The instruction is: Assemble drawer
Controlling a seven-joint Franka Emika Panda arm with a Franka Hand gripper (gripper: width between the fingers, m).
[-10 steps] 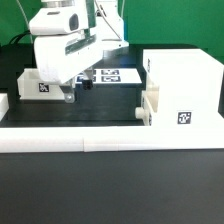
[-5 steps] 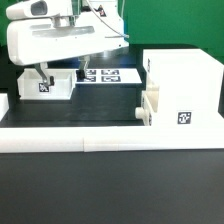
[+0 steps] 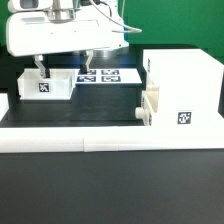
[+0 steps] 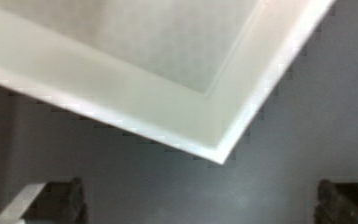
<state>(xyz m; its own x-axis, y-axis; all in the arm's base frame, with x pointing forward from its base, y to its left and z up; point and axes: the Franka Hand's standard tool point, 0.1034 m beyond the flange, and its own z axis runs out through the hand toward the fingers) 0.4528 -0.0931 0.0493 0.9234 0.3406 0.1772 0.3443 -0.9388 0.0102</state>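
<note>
Black table point(image 3: 100, 112) carries 4 white things: small box point(image 3: 48, 85) at exterior view's left, marker board point(image 3: 108, 75) at back middle, big box point(image 3: 185, 90) at right, long bar point(image 3: 100, 141) in front of them.

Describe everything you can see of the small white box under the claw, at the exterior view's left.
The small white box is a low, open-topped tray, apparently smooth white plastic, with thin walls around a sunken floor. The wrist view shows one sharp corner of it. A black-and-white marker tag sits on its front wall. It lies flat on the dark table, close to the marker board. The open claw hangs above it, apparently not touching.
</note>
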